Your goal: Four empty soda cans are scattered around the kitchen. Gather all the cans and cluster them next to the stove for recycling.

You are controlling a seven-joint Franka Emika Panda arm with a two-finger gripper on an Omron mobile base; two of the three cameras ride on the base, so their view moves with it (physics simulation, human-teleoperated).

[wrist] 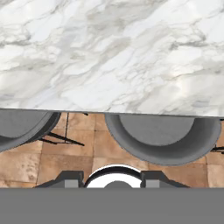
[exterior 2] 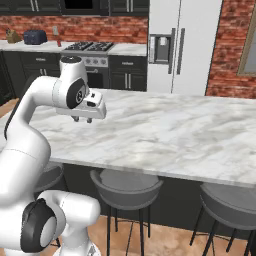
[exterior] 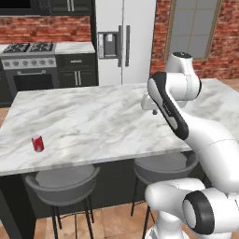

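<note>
One red soda can stands upright near the front left corner of the marble island worktop. Gripper hangs above the worktop well to the can's right, jaws together, holding nothing. Stove sits against the back wall, far from the can.

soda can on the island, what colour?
Red with white marking, silver top: the soda can, best in the left base view.

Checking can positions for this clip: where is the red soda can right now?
In the left base view, the small red soda can stands upright near the front-left edge of the white marble island counter, above a grey bar stool.
</note>
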